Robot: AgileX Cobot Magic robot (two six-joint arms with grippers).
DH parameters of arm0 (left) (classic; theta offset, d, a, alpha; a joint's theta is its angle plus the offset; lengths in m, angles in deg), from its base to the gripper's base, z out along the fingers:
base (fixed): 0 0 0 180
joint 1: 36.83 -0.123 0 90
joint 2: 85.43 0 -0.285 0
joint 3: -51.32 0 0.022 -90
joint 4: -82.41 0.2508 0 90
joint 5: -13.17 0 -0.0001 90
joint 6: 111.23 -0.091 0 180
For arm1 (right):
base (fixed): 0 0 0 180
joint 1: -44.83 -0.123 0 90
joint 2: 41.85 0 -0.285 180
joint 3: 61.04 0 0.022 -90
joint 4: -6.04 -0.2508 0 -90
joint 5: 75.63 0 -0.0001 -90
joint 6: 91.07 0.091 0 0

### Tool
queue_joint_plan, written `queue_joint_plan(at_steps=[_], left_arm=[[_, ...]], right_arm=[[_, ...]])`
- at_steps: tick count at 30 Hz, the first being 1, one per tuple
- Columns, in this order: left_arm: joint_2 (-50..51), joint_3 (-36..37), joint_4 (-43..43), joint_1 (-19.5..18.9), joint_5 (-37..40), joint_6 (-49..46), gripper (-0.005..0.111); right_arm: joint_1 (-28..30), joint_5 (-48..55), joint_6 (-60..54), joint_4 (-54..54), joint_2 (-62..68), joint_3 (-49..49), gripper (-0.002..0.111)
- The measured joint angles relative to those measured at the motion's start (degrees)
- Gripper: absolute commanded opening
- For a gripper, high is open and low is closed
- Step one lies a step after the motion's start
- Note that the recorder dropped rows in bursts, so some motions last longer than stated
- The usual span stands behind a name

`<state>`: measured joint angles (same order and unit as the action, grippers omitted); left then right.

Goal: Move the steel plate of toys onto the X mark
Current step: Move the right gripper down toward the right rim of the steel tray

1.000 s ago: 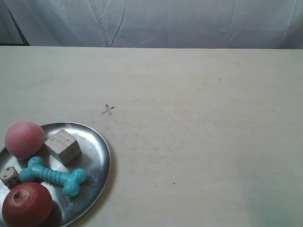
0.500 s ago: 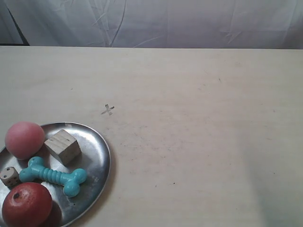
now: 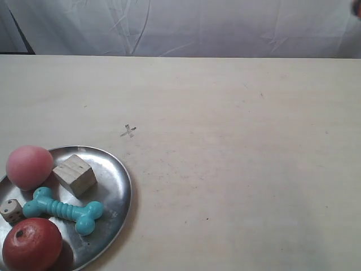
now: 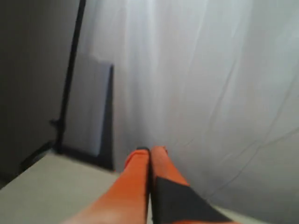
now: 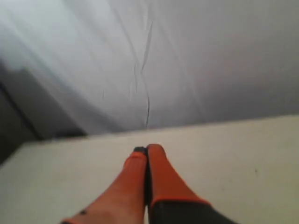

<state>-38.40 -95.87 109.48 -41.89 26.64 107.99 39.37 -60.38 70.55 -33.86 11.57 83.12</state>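
The steel plate (image 3: pixel 117 183) lies on the table at the exterior view's lower left, partly cut off by the frame. On it rest a pink ball (image 3: pixel 29 166), a wooden cube (image 3: pixel 74 175), a teal bone (image 3: pixel 63 210), a small die (image 3: pixel 12 210) and a red apple (image 3: pixel 31 245). The X mark (image 3: pixel 128 131) is on the bare table just beyond the plate, uncovered. My left gripper (image 4: pixel 150 150) is shut and empty, raised towards the curtain. My right gripper (image 5: pixel 147 149) is also shut and empty, above the tabletop. Neither wrist view shows the plate.
The pale beige table (image 3: pixel 237 169) stretches wide to the right of the plate. A white curtain (image 3: pixel 197 25) hangs behind its far edge. A small red-orange bit (image 3: pixel 357 8) shows at the exterior view's top right corner.
A faint shadow over the table's lower right has shifted and softened, and a small red bit has appeared at the top right corner. Plate and toys have not moved.
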Motion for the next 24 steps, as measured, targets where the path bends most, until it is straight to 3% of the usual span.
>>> queue_joint_plan(at_steps=[5, 9, 13, 20, 24], left_arm=[[17.5, -12.0, -12.2, 0.0, 27.7, -19.1, 0.000], [28.6, -13.3, -22.7, 0.0, 40.3, -30.5, 0.000], [34.4, -11.2, -28.9, 0.0, 42.7, -35.7, 0.000], [36.6, -6.5, -30.5, 0.0, 44.0, -36.5, 0.000], [36.6, -5.1, -31.7, 0.0, 45.7, -36.5, 0.009]], right_arm=[[0.0, 24.4, -0.9, 5.3, 24.0, 19.1, -0.001], [0.0, 28.9, -1.1, 6.0, 35.7, 25.8, -0.001], [0.0, 31.2, -1.0, 6.0, 42.9, 27.0, -0.001], [-3.2, 35.7, -1.0, 6.5, 49.4, 27.1, -0.001], [-6.5, 35.6, -1.0, 6.5, 50.0, 27.1, 0.001]])
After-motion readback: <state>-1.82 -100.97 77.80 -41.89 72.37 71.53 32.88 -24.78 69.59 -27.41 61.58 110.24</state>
